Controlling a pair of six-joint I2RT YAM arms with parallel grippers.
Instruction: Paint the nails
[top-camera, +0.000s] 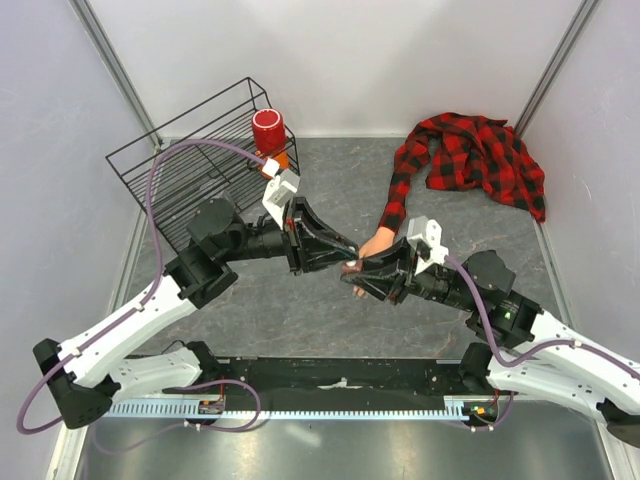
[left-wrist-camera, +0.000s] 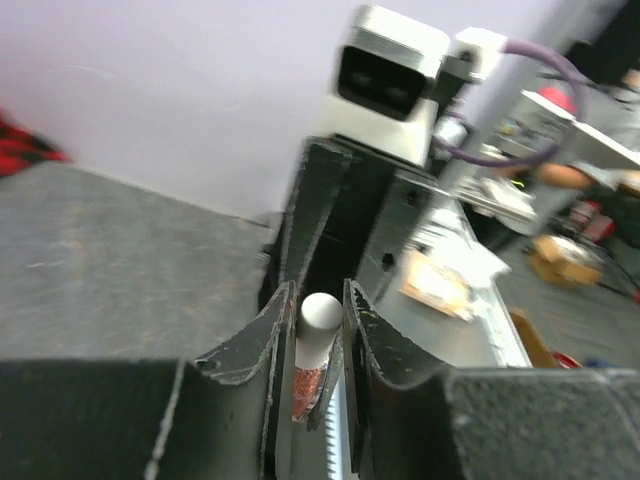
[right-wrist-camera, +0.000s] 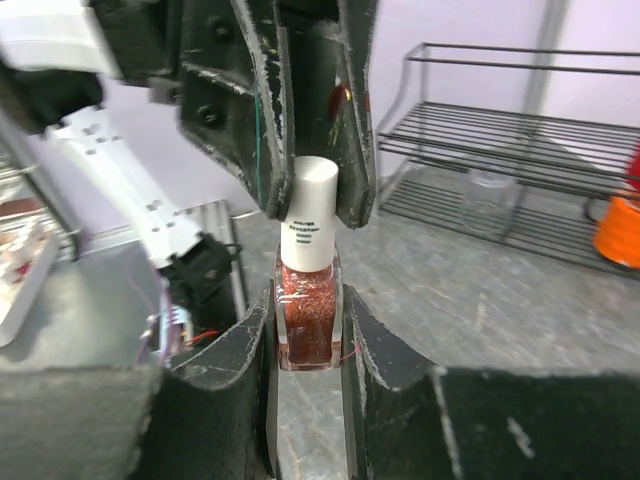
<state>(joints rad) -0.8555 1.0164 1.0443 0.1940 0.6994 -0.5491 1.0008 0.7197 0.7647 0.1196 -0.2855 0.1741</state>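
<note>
A small polish bottle of red glitter with a white cap hangs above the table between both grippers. My right gripper is shut on its glass body. My left gripper comes from the opposite side, and its fingers press the white cap on both sides. In the top view the two grippers meet tip to tip just over the pale mannequin hand, which extends from a red plaid sleeve. The nails are partly hidden under the grippers.
A black wire rack stands at the back left, with a red cup and an orange object on it. A glass jar sits in the rack. The bunched plaid shirt lies at the back right.
</note>
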